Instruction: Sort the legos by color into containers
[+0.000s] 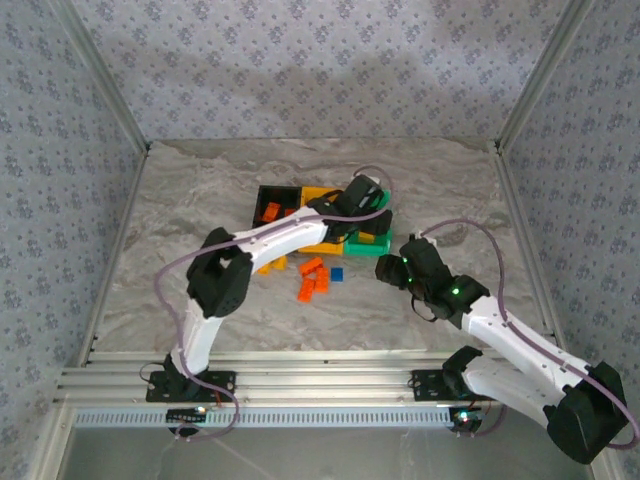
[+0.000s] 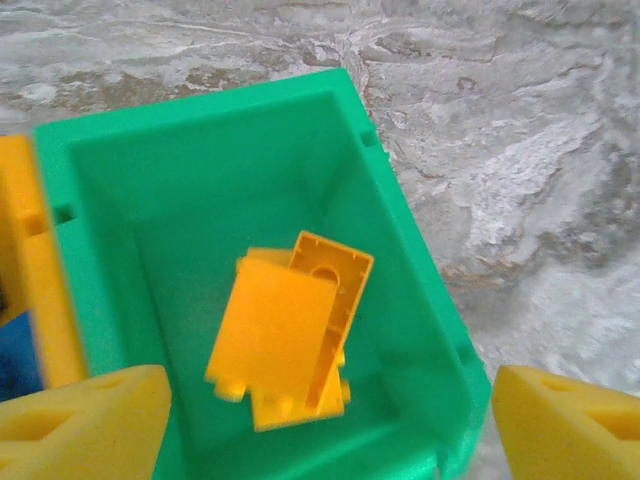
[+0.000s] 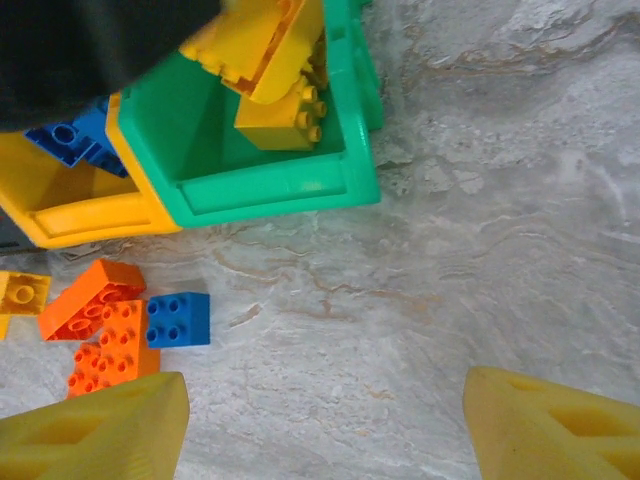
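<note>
The three joined containers stand mid-table: black (image 1: 266,193), yellow-orange (image 1: 318,195) and green (image 1: 372,246). My left gripper (image 2: 330,425) hangs open over the green bin (image 2: 400,200), nothing between its fingers. Two or three yellow-orange bricks (image 2: 290,345) lie stacked inside it, also seen in the right wrist view (image 3: 280,120). Blue bricks (image 3: 70,140) lie in the yellow-orange bin (image 3: 90,212). My right gripper (image 3: 325,425) is open above bare table, right of a loose blue brick (image 3: 180,318) and red-orange bricks (image 3: 95,330).
Loose red-orange bricks (image 1: 313,281), a blue brick (image 1: 337,273) and yellow-orange ones (image 1: 272,264) lie in front of the bins. The left arm (image 1: 290,232) stretches across the bins. A red-orange brick (image 1: 271,211) lies in the black bin. Walls enclose the table.
</note>
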Action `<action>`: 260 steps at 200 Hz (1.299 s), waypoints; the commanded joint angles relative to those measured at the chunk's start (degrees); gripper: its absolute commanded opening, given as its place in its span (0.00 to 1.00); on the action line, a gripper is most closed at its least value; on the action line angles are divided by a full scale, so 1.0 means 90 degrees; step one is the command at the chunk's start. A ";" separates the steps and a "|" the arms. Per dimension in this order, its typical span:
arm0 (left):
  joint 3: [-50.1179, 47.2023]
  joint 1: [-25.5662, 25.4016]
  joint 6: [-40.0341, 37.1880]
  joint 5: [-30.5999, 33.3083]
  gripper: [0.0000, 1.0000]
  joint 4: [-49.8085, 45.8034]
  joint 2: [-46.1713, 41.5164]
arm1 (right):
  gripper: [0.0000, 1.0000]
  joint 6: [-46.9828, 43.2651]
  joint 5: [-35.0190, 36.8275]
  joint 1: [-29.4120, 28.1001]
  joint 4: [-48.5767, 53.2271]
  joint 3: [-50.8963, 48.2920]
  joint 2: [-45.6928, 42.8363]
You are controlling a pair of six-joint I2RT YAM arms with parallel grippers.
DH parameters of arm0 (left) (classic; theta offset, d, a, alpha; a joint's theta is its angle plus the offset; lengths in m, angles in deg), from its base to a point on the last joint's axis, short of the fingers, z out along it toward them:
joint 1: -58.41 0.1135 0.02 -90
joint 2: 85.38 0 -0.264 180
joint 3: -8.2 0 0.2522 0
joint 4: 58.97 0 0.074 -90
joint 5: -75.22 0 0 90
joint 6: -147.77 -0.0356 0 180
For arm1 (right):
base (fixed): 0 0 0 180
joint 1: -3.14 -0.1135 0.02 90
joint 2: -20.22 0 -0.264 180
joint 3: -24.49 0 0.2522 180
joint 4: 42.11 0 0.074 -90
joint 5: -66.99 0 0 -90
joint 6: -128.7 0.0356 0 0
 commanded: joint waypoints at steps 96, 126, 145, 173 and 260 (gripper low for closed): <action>-0.6156 -0.0188 0.1505 0.0683 1.00 0.0825 -0.6213 | 0.65 -0.0179 0.0014 -0.1275 -0.1181 0.0864 0.2698; -0.6989 -0.0212 0.1957 0.0868 0.99 0.0426 -0.7091 | 0.62 -0.0031 0.0162 -0.1322 -0.1354 0.1327 0.3575; -0.7328 -0.0216 0.2133 0.0972 0.99 0.0251 -0.7562 | 0.61 0.0010 0.0332 -0.1326 -0.1331 0.1626 0.4035; -0.7543 -0.0210 0.2210 0.1122 1.00 0.0040 -0.8032 | 0.59 -0.0009 0.0374 -0.1293 -0.1255 0.1988 0.4627; -0.7692 -0.0207 0.2175 0.1296 1.00 -0.0103 -0.8250 | 0.46 0.0709 0.0740 -0.1199 -0.0491 0.1400 0.4237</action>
